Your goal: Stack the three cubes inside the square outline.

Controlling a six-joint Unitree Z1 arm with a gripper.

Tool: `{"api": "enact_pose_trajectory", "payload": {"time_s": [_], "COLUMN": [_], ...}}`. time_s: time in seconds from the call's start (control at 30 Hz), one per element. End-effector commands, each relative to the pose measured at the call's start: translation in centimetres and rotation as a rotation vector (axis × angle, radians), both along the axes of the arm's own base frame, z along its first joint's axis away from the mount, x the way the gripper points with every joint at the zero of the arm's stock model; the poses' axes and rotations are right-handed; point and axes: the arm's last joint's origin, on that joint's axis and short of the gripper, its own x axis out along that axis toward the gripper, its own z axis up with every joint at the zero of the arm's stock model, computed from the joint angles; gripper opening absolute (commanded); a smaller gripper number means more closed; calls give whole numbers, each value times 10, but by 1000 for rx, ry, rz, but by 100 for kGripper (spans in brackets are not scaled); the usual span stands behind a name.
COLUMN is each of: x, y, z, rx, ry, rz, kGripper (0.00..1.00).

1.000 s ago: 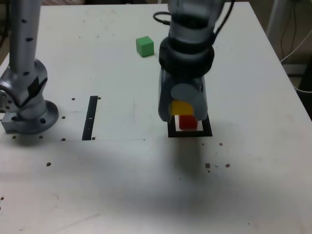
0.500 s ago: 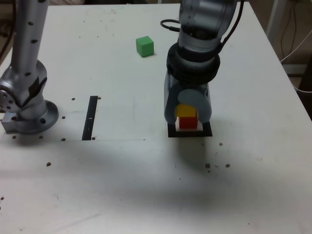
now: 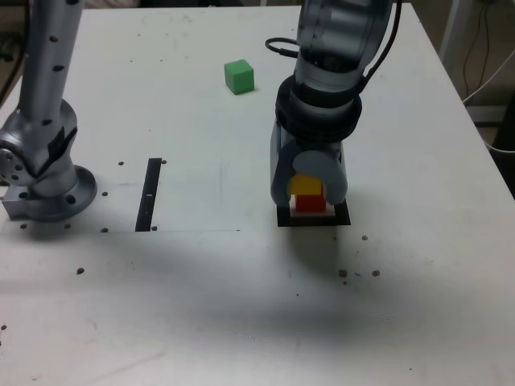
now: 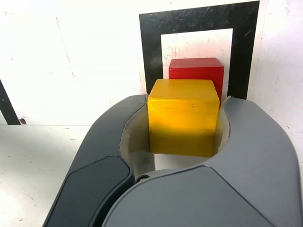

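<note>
My gripper (image 3: pixel 309 182) is pinching the yellow cube (image 3: pixel 306 186), one curved jaw against each side of it; the cube hangs just above the red cube (image 3: pixel 310 203), which sits inside the square outline (image 3: pixel 314 220). From the wrist the yellow cube (image 4: pixel 183 123) hides most of the red cube (image 4: pixel 196 74), and whether the two faces touch yet I cannot tell. The green cube (image 3: pixel 239 76) lies well apart from the outline, on the far side of it in the exterior view. To do this step well, I judge I should square the yellow cube's edges over the red one; ease down until it seats flat; part the jaws only slightly; then rise straight, so neither cube is dragged off the outline (image 4: pixel 199 21).
</note>
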Motion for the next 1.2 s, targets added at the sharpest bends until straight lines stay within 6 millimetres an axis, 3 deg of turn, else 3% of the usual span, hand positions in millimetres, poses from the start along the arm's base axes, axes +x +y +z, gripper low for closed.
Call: {"api": "enact_pose_trajectory", "payload": {"time_s": [0.0,0.2,0.33,0.83,1.17], "x": [-1,1,1,-13,-46], "y": [1,2,2,10,63], "z": [2,1,1,11,40], "rx": [0,0,4,33,20], "ry": [-8,-18,-23,-25,-32], "rz": [-1,-9,-13,-6,32], "kGripper": [45,84,98,99,99]}}
